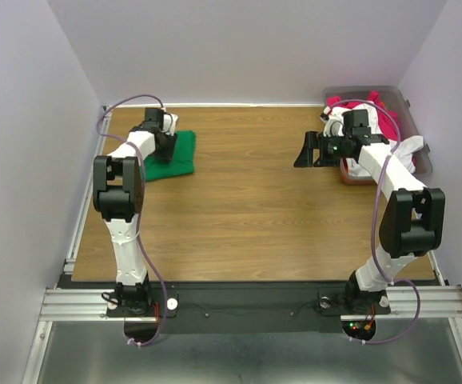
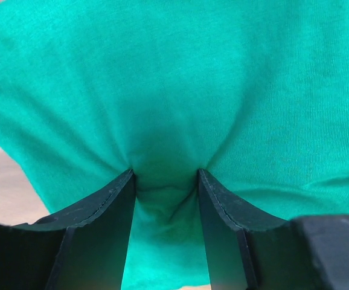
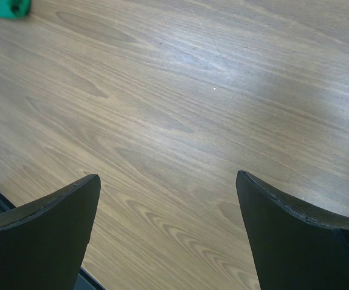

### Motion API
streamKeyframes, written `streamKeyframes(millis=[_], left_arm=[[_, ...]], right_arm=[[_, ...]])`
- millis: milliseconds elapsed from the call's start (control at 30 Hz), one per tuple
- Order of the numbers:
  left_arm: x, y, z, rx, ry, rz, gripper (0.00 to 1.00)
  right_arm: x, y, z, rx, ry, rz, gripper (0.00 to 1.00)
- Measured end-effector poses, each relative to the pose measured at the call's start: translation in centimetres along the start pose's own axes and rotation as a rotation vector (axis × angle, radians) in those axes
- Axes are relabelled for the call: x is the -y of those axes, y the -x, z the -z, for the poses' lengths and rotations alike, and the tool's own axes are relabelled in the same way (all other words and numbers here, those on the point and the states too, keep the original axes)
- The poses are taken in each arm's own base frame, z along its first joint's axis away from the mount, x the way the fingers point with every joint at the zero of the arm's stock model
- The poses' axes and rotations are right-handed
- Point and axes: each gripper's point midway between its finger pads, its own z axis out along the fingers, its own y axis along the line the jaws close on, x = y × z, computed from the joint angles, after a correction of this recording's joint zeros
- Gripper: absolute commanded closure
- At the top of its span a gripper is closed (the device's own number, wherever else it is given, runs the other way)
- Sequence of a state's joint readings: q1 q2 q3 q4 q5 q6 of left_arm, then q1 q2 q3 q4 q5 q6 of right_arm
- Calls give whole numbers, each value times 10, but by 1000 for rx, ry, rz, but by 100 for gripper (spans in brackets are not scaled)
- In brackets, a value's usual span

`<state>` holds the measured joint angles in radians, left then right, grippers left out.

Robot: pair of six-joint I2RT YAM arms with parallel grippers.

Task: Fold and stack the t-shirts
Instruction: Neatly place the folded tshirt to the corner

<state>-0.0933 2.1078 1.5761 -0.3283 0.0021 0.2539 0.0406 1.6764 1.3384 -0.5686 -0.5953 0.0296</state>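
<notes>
Nearest the arm bases, the wood-grain bench (image 1: 239, 224) lies smooth and flat, a surface over which cloth should slide and spread easily. Farther in on the right, the right end effector (image 3: 168, 176) hangs released, jaws wide, over bare wood with nothing between them. At the far left, the left end effector (image 2: 165, 178) is half open around a pucker of the green t-shirt (image 2: 174, 78), which lies in a compact, roughly squared patch near the bench's far-left corner. The knit looks light, limp and slightly stretchy. Judging by how it bunches between the fingers, a mid-panel pinch probably drags the layers askew, so an edge or corner seems the better hold for a clean fold. At the far right, the white t-shirt (image 1: 407, 150) and the red t-shirt (image 1: 388, 120) spill crumpled from the grey plastic bin (image 1: 367, 89). Plain pale walls (image 1: 239, 48) close in the bench on three sides, leaving little margin.
</notes>
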Motion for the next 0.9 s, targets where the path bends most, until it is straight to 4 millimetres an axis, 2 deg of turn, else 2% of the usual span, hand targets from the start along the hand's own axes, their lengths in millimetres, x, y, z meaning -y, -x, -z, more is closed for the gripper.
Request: streamKeyframes(millis=[100,367,567,900], left_arm=[[-27,2,-6,-19,3,-42,47],[-99,22,-26,-24,39,-120,47],[-119,32,-35,-17,62,-184,47],[-138,46,-43,11,99,-230,46]], right_arm=[[2,-3,-3,-11,1,-7,0],[6,-8,-10,-32,6,-21,0],[8,-11,-15,-48,12,-32,0],[10,-13,-18,-57,11,-39,0]])
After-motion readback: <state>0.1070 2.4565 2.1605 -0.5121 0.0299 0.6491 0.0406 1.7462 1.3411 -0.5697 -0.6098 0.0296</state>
